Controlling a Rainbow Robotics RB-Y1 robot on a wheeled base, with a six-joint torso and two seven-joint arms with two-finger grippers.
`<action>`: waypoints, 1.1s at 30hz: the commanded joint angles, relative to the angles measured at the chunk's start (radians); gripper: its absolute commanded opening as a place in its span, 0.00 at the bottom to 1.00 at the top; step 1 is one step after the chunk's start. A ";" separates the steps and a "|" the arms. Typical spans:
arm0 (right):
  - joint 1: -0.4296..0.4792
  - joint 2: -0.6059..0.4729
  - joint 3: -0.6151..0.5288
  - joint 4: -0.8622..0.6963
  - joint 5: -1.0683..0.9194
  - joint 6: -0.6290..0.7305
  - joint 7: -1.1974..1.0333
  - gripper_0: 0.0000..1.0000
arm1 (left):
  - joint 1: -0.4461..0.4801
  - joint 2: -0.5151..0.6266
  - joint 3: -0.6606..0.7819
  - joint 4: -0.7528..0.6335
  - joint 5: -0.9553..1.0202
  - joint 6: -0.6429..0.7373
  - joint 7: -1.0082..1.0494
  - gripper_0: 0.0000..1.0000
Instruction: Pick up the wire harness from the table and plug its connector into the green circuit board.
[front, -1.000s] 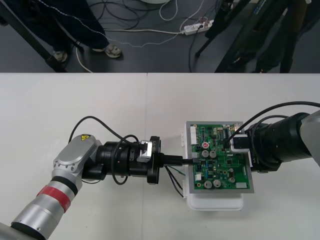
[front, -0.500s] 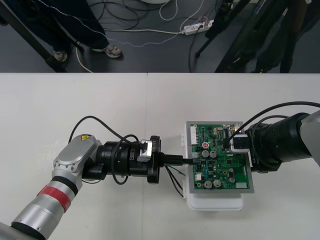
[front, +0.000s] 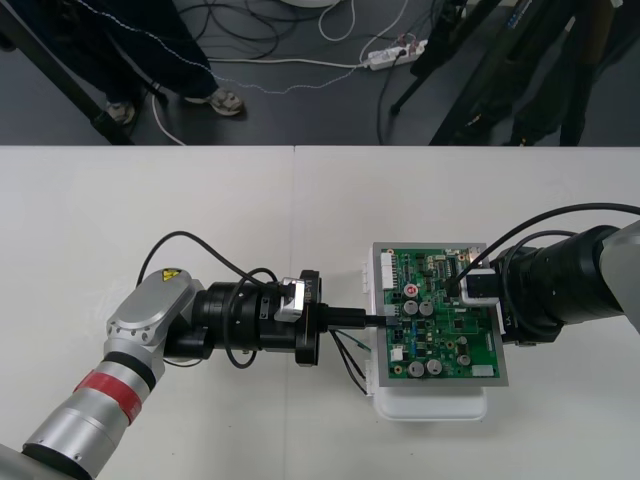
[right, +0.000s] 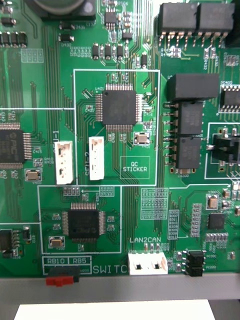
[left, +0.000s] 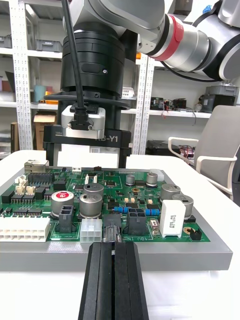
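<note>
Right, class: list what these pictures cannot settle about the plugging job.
1. Whether the wire harness plug sits in the green circuit board: left wrist view, its far end shows past the shut left gripper, at the board, but not whether it is fully in; front view, too small.
2. Part of the board's right side: front view, the right gripper covers it.

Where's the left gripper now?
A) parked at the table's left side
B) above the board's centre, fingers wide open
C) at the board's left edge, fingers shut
C: the left gripper meets the green circuit board's left edge, fingers closed on the wire harness.
</note>
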 joint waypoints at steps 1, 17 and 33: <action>0.006 -0.006 0.023 -0.016 0.000 -0.004 0.010 1.00 | -0.051 -0.030 -0.039 -0.009 0.021 0.033 -0.105 0.00; 0.006 -0.006 0.023 -0.016 -0.002 -0.004 0.016 1.00 | -0.057 -0.030 -0.053 -0.008 0.036 0.032 -0.191 0.00; 0.006 -0.006 0.023 -0.016 0.000 -0.004 0.016 1.00 | -0.057 -0.026 -0.052 -0.008 0.030 0.046 -0.220 0.00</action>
